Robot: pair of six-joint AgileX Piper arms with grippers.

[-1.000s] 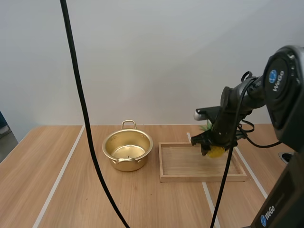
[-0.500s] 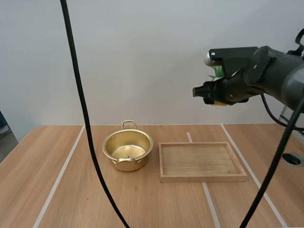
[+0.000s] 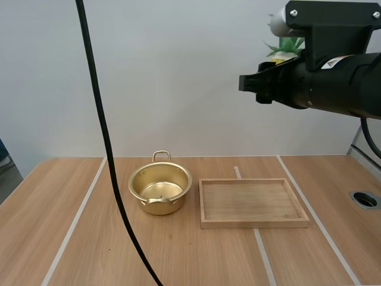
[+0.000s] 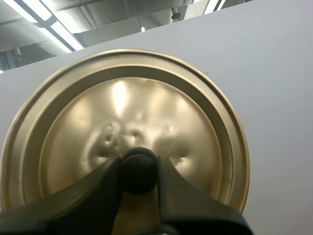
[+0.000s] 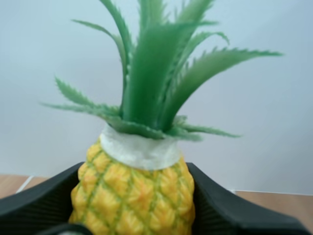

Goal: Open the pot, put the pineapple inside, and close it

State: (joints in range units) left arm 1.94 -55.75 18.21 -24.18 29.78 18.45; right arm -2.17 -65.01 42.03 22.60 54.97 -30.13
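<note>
The gold pot (image 3: 159, 187) stands open on the table, left of the wooden tray (image 3: 253, 202). Its gold lid (image 4: 122, 117) is in the air, with my left gripper (image 4: 138, 171) shut on the black knob (image 4: 139, 164). My right gripper (image 5: 136, 200) is shut on the pineapple (image 5: 133, 193), a yellow body with a green leafy crown (image 5: 151, 73), held upright between the two fingers. In the high view my right arm (image 3: 324, 77) hangs high above the tray, and the pineapple's leaves (image 3: 287, 45) stick up behind it.
The wooden tray has nothing in it. A round hole (image 3: 365, 199) sits in the tabletop at the far right. Bare wooden table (image 3: 89, 238) lies to the left of and in front of the pot.
My right arm has lifted the pineapple from just above the tray to high above the table, coming closer to the camera. The pot and tray have not moved.
</note>
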